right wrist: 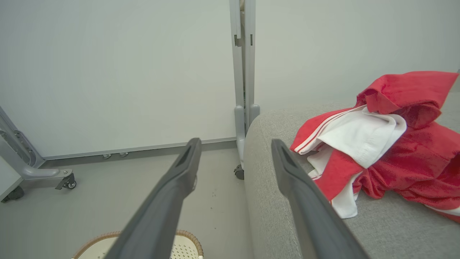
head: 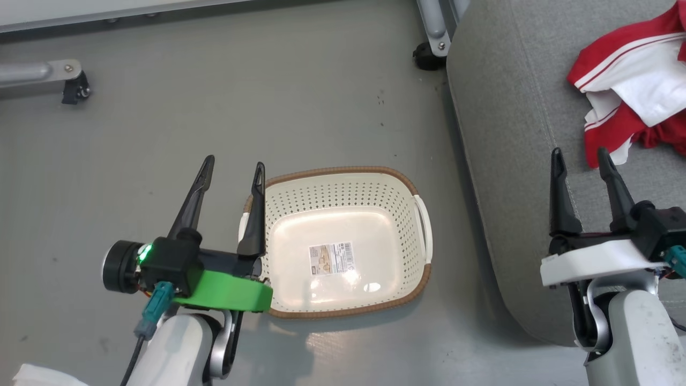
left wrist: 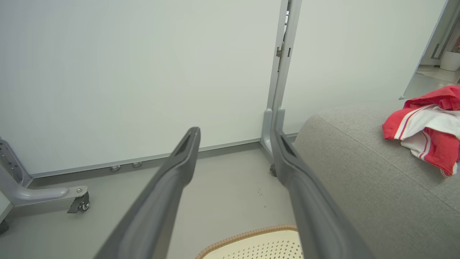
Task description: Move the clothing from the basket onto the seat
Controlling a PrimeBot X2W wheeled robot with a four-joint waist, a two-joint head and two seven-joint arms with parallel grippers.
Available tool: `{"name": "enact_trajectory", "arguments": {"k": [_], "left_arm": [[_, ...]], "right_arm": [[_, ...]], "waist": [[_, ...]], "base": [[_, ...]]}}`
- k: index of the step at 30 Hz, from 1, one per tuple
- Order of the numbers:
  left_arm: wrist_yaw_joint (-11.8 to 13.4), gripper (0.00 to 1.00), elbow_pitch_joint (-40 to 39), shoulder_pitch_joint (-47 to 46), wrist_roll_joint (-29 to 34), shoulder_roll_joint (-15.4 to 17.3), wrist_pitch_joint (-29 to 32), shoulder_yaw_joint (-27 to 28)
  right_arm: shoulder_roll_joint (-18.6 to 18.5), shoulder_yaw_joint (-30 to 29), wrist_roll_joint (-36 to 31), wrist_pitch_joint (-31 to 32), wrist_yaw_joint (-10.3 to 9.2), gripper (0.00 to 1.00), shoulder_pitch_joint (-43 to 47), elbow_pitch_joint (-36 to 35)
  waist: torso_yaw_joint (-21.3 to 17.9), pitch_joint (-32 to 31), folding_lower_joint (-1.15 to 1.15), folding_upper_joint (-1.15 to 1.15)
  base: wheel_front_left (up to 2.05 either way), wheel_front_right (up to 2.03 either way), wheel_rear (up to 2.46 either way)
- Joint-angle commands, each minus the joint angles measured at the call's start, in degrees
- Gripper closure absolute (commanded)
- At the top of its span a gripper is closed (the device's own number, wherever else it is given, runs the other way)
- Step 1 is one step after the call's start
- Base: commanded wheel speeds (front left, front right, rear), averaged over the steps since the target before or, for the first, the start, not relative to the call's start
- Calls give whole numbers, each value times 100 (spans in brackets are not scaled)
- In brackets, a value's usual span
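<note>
The red and white clothing [head: 638, 91] lies bunched on the grey seat [head: 514, 139] at the upper right; it also shows as clothing [right wrist: 381, 144] on the seat [right wrist: 273, 187] and clothing [left wrist: 427, 126] on the seat [left wrist: 359, 172]. The cream basket [head: 407, 257] stands on the floor with nothing in it but its base label. My left gripper [head: 233, 166] is open above the basket's left rim. Open as well, my right gripper [head: 580, 155] hangs over the seat's near part, just short of the clothing. Neither holds anything.
Grey floor [head: 268, 96] spreads around the basket. A wheeled metal frame leg [head: 434, 32] stands by the seat's far corner, another caster foot [head: 69, 80] at the far left. White partition panels [left wrist: 143, 72] close off the back.
</note>
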Motion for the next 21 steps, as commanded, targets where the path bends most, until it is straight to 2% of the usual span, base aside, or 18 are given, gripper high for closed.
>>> {"name": "enact_trajectory", "arguments": {"k": [1, 9, 21], "left_arm": [[17, 0, -49, 146, 38, -41, -14, 134], [-112, 0, -42, 710, 229, -204, -8, 860], [-460, 0, 105, 1367, 562, -480, -9, 1362]], "right_arm": [[3, 61, 29, 30, -4, 0, 148, -96], [30, 212, -12, 198, -4, 0, 590, -431], [46, 362, 2, 443, -4, 0, 1081, -572]], "waist": [[194, -196, 0, 0], [397, -533, 0, 0], [370, -991, 0, 0]], "base": [[0, 0, 0], [0, 0, 0], [0, 0, 0]]}}
